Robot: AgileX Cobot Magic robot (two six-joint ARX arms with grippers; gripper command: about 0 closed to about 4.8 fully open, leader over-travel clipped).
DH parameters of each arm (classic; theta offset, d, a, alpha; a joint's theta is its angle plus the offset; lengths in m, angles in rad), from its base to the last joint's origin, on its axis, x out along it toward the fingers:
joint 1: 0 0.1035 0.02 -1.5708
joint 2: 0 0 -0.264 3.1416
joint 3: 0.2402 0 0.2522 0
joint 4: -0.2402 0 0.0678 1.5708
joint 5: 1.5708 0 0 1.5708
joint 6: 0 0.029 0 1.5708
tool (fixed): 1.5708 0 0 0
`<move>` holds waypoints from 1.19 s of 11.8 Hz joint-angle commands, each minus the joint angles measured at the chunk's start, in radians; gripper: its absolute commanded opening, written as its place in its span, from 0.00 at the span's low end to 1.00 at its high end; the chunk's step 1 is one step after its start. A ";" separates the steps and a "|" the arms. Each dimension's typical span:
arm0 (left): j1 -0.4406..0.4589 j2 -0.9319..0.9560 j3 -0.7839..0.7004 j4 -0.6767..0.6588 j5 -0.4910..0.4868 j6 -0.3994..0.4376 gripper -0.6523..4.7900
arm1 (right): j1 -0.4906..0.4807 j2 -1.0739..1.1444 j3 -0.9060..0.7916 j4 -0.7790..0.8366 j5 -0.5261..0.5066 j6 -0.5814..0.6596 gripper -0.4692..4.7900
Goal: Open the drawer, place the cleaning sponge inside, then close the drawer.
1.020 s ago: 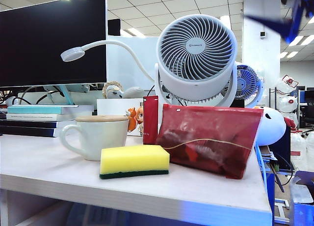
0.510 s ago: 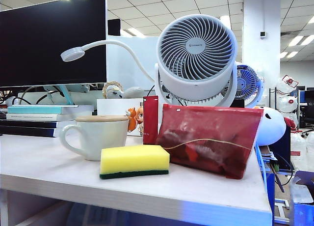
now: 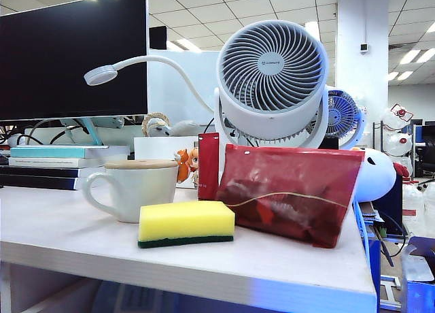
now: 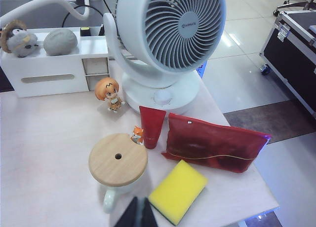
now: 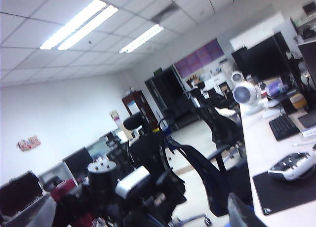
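Desk edge: I see the cleaning sponge (image 3: 186, 224) lying close to the front edge of the white desk top (image 3: 61, 235), with bare surface to its left and a narrow strip in front.
Right side: the red pouch (image 3: 289, 192) leans just beside the sponge – the desk's corner falls away right after it.
Drawer: the drawer (image 3: 285, 289) shows as a white front with a slot handle at the back of the desk top; I cannot tell how far it stands out.
Sponge: bright yellow block, dark green layer underneath, flat on the desk, in front of the white mug (image 3: 132, 188) with its wooden lid (image 4: 118, 159).
Left gripper: the left gripper (image 4: 137, 215) hangs above the desk near the mug and sponge – its dark tips lie together, closed on nothing.
Right gripper: the right gripper (image 5: 237, 213) shows two blurred fingers at the frame's edge, jaws spread wide, aimed away at an office of chairs and ceiling lights.
Behind: a big white fan (image 3: 272, 71), a black monitor (image 3: 73, 53), stacked books (image 3: 58, 165).
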 commanded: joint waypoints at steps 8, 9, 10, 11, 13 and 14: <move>0.001 -0.002 0.003 0.009 0.005 0.006 0.12 | -0.001 -0.003 0.004 -0.079 -0.061 -0.021 0.82; 0.001 -0.002 0.003 0.009 0.005 0.006 0.12 | -0.001 -0.003 0.004 -0.129 -0.060 -0.067 0.81; 0.001 -0.002 0.003 0.009 0.005 0.006 0.12 | -0.001 -0.003 0.004 -0.178 -0.056 -0.108 0.83; 0.001 -0.002 0.003 0.009 0.005 0.006 0.12 | -0.001 -0.003 0.004 -0.229 -0.048 -0.148 0.86; 0.001 -0.002 0.003 0.009 0.005 0.006 0.12 | -0.001 -0.004 0.005 -0.433 0.044 -0.338 0.87; 0.001 -0.002 0.003 0.009 0.005 0.006 0.12 | -0.001 -0.005 0.005 -0.483 0.074 -0.386 0.87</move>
